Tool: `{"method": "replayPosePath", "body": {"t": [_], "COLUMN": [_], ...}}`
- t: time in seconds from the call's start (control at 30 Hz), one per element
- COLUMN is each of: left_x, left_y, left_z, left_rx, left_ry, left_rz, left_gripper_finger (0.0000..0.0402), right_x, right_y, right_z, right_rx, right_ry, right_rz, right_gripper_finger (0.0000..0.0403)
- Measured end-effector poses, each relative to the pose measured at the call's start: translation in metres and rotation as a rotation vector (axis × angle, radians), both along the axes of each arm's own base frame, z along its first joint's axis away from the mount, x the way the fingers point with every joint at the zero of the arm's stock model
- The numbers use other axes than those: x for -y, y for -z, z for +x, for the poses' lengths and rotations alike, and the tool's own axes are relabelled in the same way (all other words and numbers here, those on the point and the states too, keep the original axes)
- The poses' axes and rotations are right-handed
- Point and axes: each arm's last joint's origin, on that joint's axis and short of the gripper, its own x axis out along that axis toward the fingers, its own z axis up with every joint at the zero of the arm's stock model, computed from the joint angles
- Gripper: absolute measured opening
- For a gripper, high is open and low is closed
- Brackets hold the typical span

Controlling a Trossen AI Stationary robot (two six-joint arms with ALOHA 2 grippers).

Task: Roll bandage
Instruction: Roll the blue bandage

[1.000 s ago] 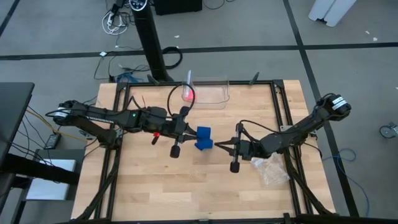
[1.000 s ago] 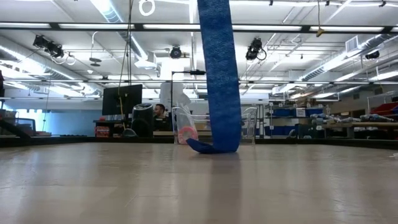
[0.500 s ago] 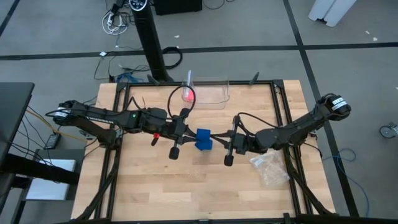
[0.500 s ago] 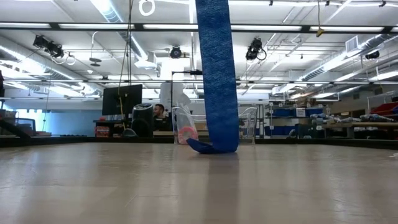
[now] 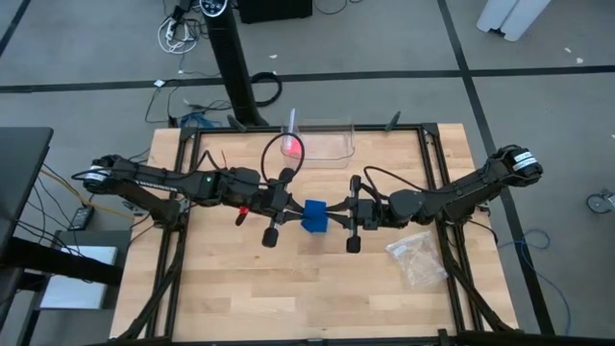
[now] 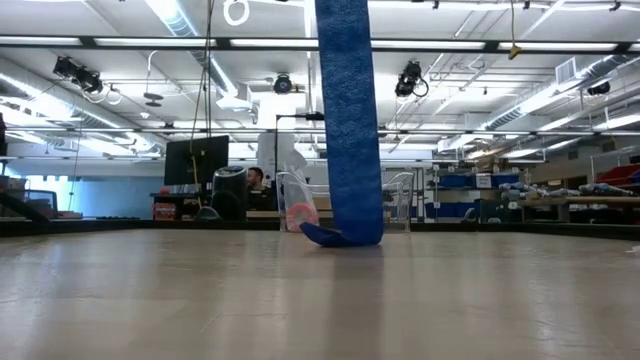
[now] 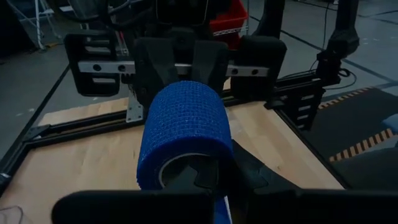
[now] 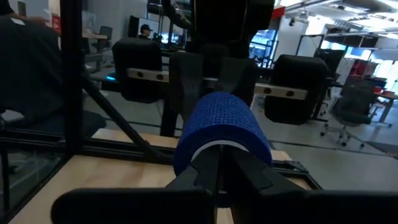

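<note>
At the centre of the high view, the bright blue roll of stretchy bandage fabric (image 5: pixel 313 215) hangs above the wooden tabletop (image 5: pixel 240 288), the left gripper (image 5: pixel 290 208) and right gripper (image 5: pixel 336 213) each pinching an end with narrow jaws. Its loose tail trails down to the tabletop. To roll well, I judge both should turn together, keeping the tail taut and the edges aligned.

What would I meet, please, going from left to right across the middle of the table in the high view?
left gripper → bandage → right gripper → clear plastic bag, which lies a little nearer the table's front edge.
</note>
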Motion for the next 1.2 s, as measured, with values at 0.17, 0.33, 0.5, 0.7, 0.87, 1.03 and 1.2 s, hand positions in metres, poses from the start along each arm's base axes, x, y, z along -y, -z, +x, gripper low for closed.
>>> {"method": "replayPosePath", "body": {"t": [0.17, 0.33, 0.5, 0.7, 0.87, 1.03, 1.2], "left_x": [0.000, -0.002, -0.003, -0.002, -0.002, -0.001, -0.001], "left_y": [0.002, 0.000, 0.003, 0.003, 0.003, -0.004, -0.010], "left_z": [0.002, 0.002, 0.002, 0.002, 0.000, -0.006, -0.013], "left_rx": [-0.010, -0.006, -0.029, -0.033, -0.036, -0.009, 0.000], "left_ry": [-0.013, -0.073, -0.111, -0.108, -0.091, -0.032, -0.023], "left_rz": [-0.024, -0.053, -0.059, -0.058, -0.062, -0.081, -0.085], "left_gripper_finger": [0.0020, 0.0043, 0.0080, 0.0108, 0.0112, 0.0112, 0.0113], "right_x": [0.001, 0.002, 0.002, 0.002, 0.002, 0.001, 0.000], "right_y": [-0.001, -0.004, -0.005, -0.005, -0.003, 0.002, 0.003], "right_z": [0.000, 0.000, 0.000, 0.000, 0.000, 0.000, 0.000], "right_rx": [0.015, 0.046, 0.052, 0.056, 0.030, -0.029, -0.031], "right_ry": [0.007, 0.017, 0.037, 0.036, 0.034, 0.027, 0.023], "right_rz": [0.003, 0.003, 0.002, 0.003, -0.006, 0.000, 0.008], "right_gripper_finger": [0.0023, 0.0004, 0.0002, 0.0002, 0.0001, 0.0001, 0.0001]}}
